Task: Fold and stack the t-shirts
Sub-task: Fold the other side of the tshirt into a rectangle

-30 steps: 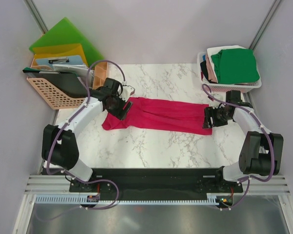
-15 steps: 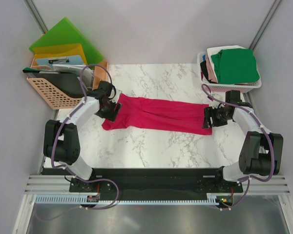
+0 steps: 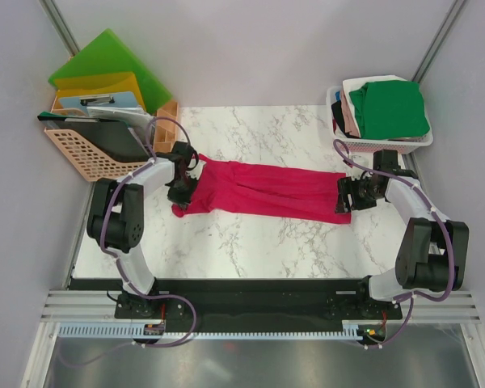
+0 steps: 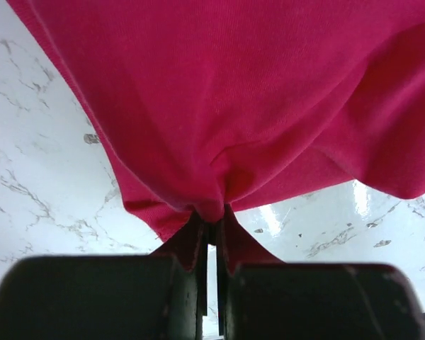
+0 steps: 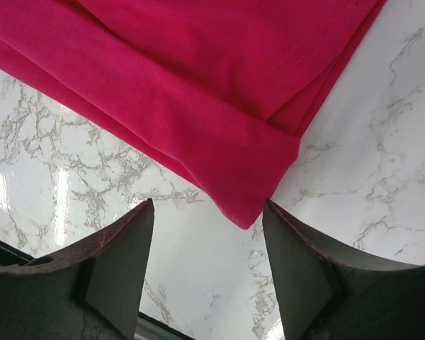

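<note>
Crimson t-shirt (image 3: 267,190) lies as a long narrow strip across mid-bench (image 3: 259,242), 9 to 3 o'clock, so the lengthwise fold looks done; crosswise folds and stacking are left. Left tool (image 4: 211,235) is clamped on its 9 o'clock end, while right tool (image 5: 207,212) has jaws apart, straddling the 3 o'clock corner, nothing gripped. Green t-shirt (image 3: 388,109) tops a pile in the basket (image 3: 384,145) at 1 o'clock; can't tell whether that pile is finished or waiting.

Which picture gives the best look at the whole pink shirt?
The top external view: the crimson-pink t-shirt lies stretched across the table. The left wrist view shows only a bunched edge pinched by the left fingers; the right wrist view, one folded corner.
</note>
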`<state>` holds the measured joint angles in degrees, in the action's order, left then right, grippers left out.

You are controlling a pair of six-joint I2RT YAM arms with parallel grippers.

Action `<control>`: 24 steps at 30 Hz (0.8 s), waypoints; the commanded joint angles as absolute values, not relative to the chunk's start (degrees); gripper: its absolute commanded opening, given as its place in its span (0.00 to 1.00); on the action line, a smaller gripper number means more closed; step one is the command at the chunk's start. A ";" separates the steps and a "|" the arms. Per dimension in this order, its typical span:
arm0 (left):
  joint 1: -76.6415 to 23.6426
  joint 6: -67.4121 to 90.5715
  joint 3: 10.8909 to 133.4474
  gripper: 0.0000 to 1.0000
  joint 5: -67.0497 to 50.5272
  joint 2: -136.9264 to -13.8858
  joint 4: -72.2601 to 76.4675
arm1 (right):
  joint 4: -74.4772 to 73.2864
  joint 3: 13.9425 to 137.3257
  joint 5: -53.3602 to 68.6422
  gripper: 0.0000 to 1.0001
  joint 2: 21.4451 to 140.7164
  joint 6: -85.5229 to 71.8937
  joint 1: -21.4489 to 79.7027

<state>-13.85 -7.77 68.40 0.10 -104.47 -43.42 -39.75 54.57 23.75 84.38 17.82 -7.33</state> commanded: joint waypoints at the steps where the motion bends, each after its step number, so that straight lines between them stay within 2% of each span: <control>1: -13.45 -6.59 71.54 0.02 -0.27 -103.28 -42.10 | -39.20 55.02 25.58 0.70 83.23 18.90 -7.21; 11: -13.27 -9.05 71.19 0.02 3.51 -102.74 -42.10 | -39.38 55.28 26.01 0.70 83.58 19.16 -7.12; 14: -13.27 -9.75 71.63 0.20 3.69 -103.45 -42.19 | -39.38 55.28 25.84 0.70 83.50 19.16 -7.12; 15: -13.27 -9.93 71.80 0.41 3.87 -103.45 -42.01 | -39.38 55.28 25.84 0.70 83.50 19.16 -7.12; 18: -13.27 -10.55 71.89 0.49 4.22 -103.01 -41.92 | -39.37 55.28 25.75 0.70 83.50 19.07 -7.12; 24: -13.10 -11.60 71.89 0.51 5.89 -100.81 -41.40 | -39.46 55.46 25.75 0.70 84.11 19.07 -7.21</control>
